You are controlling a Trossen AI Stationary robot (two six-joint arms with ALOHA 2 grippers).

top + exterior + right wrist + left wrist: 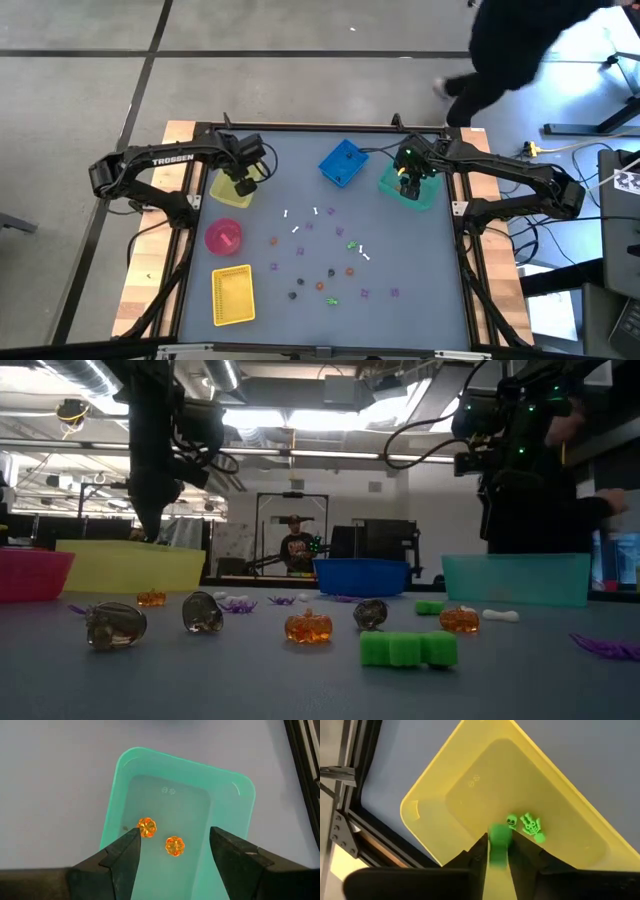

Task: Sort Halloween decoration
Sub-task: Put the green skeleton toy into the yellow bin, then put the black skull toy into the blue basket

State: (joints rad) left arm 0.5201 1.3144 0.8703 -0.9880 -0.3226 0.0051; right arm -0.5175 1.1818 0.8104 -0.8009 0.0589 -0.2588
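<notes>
High view: the left gripper (243,186) hovers over the yellow bin (230,190) at ten o'clock; trinkets (322,262) scatter mid-bench (420,280).

Left wrist view: its fingers release a green trinket (499,845).

Right wrist view: the right gripper (175,852) gapes, released, above the teal bin (227,795) holding two orange pumpkins (147,827).

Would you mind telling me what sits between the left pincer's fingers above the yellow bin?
In the left wrist view, a blurred green trinket sits between the left pincer's fingers, above the yellow bin, where green skeleton pieces already lie.
</notes>
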